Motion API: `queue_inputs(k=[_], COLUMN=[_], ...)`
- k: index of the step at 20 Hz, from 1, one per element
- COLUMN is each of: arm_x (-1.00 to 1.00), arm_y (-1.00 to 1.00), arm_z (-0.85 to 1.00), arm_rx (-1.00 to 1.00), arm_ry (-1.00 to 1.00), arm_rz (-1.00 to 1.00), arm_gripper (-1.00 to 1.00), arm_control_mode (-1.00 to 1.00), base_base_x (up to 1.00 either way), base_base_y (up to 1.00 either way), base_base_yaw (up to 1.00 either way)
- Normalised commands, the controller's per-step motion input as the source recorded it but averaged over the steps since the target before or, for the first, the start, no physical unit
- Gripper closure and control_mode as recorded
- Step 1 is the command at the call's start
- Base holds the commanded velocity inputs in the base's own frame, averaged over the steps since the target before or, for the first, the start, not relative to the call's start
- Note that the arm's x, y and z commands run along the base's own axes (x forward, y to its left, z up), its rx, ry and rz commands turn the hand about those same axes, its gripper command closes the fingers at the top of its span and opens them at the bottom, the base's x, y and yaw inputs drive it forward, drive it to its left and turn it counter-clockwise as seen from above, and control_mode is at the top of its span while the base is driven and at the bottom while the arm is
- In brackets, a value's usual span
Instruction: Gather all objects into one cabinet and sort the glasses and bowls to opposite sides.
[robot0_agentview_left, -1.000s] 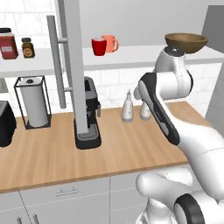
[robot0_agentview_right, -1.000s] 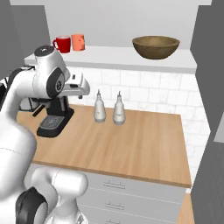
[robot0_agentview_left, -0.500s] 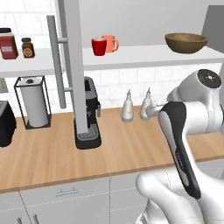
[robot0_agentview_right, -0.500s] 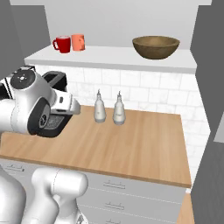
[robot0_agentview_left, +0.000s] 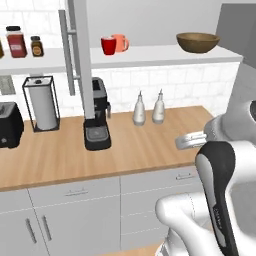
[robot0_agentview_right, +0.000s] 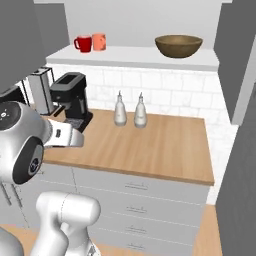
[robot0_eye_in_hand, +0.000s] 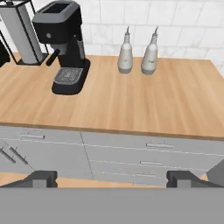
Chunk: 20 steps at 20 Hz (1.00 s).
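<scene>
A wide brown wooden bowl (robot0_agentview_left: 197, 42) (robot0_agentview_right: 179, 46) rests on the right end of the upper shelf (robot0_agentview_left: 150, 56). The light-grey cabinet door (robot0_agentview_left: 80, 55) stands open, seen edge-on, with its long bar handle (robot0_agentview_left: 65, 50) facing left. The glasses are out of view. My gripper (robot0_eye_in_hand: 113, 178) is open and holds nothing, its two dark fingertips (robot0_eye_in_hand: 41, 178) far apart. It looks down across the counter (robot0_eye_in_hand: 131, 100) towards the coffee machine and bottles. My arm (robot0_agentview_left: 220, 165) is folded low, well below the shelf and bowl.
A red mug (robot0_agentview_left: 108, 45) and an orange mug (robot0_agentview_left: 120, 43) stand on the shelf. On the counter are a black coffee machine (robot0_agentview_left: 97, 122), two white bottles (robot0_agentview_left: 149, 108), a paper towel holder (robot0_agentview_left: 44, 102) and a toaster (robot0_agentview_left: 10, 125). Spice jars (robot0_agentview_left: 16, 42) sit at the upper left.
My arm has dropped from near the bowl's shelf down to counter height and folded back towards the base. The views have shifted slightly. The gripper stays open.
</scene>
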Motion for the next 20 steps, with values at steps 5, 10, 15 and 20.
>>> queue_inputs(k=[5,10,15,20], arm_x=[0.00,0.00,0.00,0.00], arm_y=[0.00,0.00,0.00,0.00], arm_z=[0.00,0.00,0.00,0.00], arm_rx=[0.00,0.00,0.00,0.00], arm_ry=[0.00,0.00,0.00,0.00], arm_rz=[0.00,0.00,0.00,0.00], arm_gripper=[-1.00,-1.00,-1.00,-1.00], arm_control_mode=[1.00,1.00,1.00,1.00], base_base_x=[-0.91,-0.52,0.03,0.16], base_base_y=[0.01,0.52,1.00,1.00], base_base_yaw=[0.00,0.00,-0.10,-0.18])
